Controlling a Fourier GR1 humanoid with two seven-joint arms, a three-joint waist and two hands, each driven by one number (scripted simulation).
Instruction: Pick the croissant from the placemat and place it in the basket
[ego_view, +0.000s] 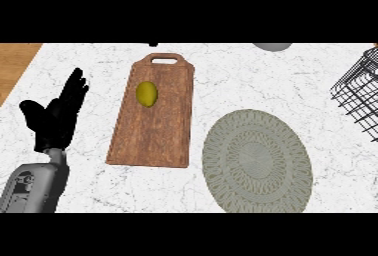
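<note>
A round grey woven placemat (257, 160) lies on the white marble counter, right of centre, with nothing on it. No croissant shows anywhere in the head view. A black wire basket (358, 92) stands at the right edge, partly cut off by the frame. My left hand (55, 117) rests open at the left side, fingers pointing up, far from the placemat and the basket and holding nothing. My right hand does not show.
A long wooden cutting board (151, 135) with a handle lies between my left hand and the placemat, with a yellow-green oval fruit (147, 93) on its upper half. A grey rounded object (272, 46) peeks in at the top edge. The counter ends at the far left (15, 65).
</note>
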